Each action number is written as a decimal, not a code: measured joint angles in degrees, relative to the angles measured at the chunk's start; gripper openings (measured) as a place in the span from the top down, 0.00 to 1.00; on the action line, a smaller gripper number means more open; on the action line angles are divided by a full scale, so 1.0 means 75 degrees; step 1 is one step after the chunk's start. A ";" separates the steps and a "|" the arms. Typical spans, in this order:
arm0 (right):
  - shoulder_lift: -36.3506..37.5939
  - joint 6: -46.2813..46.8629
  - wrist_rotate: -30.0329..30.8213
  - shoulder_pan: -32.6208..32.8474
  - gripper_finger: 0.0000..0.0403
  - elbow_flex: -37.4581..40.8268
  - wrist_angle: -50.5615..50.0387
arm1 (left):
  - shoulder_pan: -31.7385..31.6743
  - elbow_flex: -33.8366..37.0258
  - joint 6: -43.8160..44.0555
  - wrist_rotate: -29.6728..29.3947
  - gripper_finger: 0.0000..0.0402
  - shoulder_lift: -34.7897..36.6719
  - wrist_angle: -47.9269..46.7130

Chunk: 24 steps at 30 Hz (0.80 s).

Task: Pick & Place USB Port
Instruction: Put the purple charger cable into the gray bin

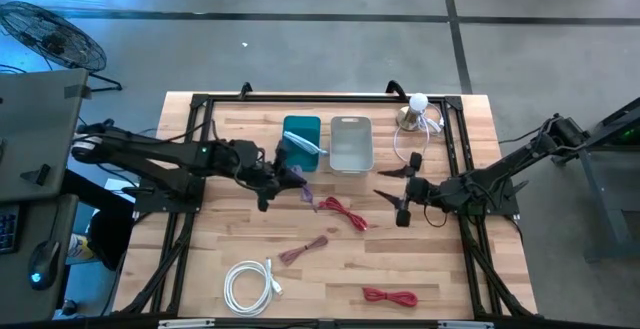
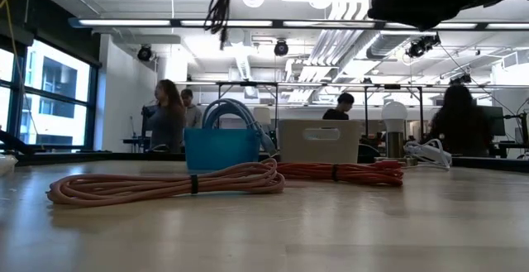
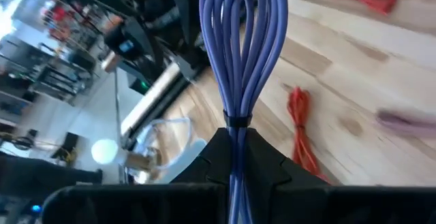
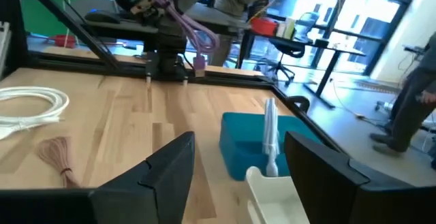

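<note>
- My left gripper (image 1: 283, 177) has its fingers clamped on the purple cable bundle (image 3: 240, 54), lifted over the worktop (image 1: 450, 289) middle;
- my right gripper (image 1: 393, 191) fingers spread wide, nothing between them;
- teal bin (image 1: 301, 129) and white bin (image 1: 351, 143) near the far edge.

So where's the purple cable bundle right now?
The purple cable bundle is clamped in the left gripper, lifted above the table, just in front of the teal bin and beside a red cable.

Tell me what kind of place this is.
Probably an open-plan robotics lab or workshop: a wooden-slat table with two mounted arms, people seated at desks behind, exposed white ceiling ducts.
</note>
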<state>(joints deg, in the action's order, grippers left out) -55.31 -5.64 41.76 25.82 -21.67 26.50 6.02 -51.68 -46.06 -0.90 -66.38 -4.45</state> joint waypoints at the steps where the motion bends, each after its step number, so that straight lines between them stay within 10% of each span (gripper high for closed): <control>1: 0.0000 -0.0075 0.0006 0.0003 0.45 0.0000 0.0008 | 0.0000 0.0057 -0.0020 0.0012 0.97 -0.0059 0.0276; 12: -0.0378 -0.1098 -0.0912 -0.0009 0.45 -0.0003 0.1136 | -0.0006 0.0740 -0.0205 0.0261 0.97 -0.0753 0.3309; 24: -0.2388 -0.2147 -0.1417 -0.0114 0.45 -0.1772 0.0910 | -0.0009 0.0751 -0.0284 0.0609 0.97 -0.1199 0.3789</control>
<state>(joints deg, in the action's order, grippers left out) -73.22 -21.74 31.13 24.97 -34.96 33.33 5.96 -46.04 -48.18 3.67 -75.37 23.97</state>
